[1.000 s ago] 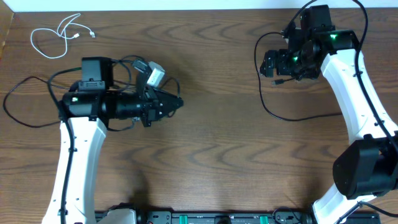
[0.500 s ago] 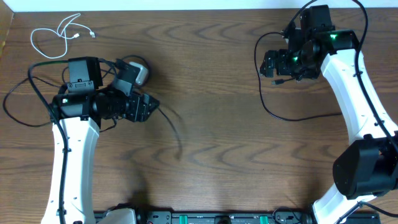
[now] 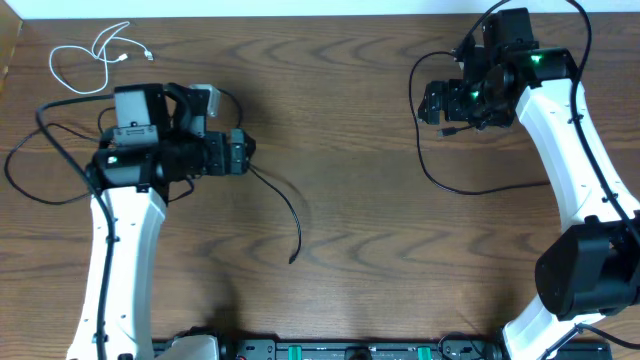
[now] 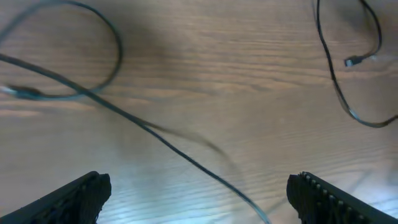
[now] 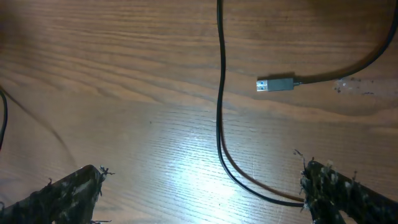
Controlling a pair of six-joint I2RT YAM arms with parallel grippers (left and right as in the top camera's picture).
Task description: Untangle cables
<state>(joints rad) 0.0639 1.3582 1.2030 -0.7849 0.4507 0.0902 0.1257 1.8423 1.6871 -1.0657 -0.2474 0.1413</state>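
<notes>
your left end effector [image 4: 199, 182] hangs wide open over the desk [image 3: 360, 290], holding nothing. one black cable [image 3: 297, 220] lies loose beneath it, trailing toward the desk's middle. your right end effector [image 5: 200, 171] is also open and empty, above a second black cable [image 3: 455, 190] whose plug [image 5: 275, 84] lies flat. the white cable [image 3: 82, 62] sits coiled in the far left corner, well apart. you seem to be between grasps, spreading strands. the left wrist view shows a loop [image 4: 117, 53] crossing itself, so next you'd likely pinch beside that crossing and draw it straight.
</notes>
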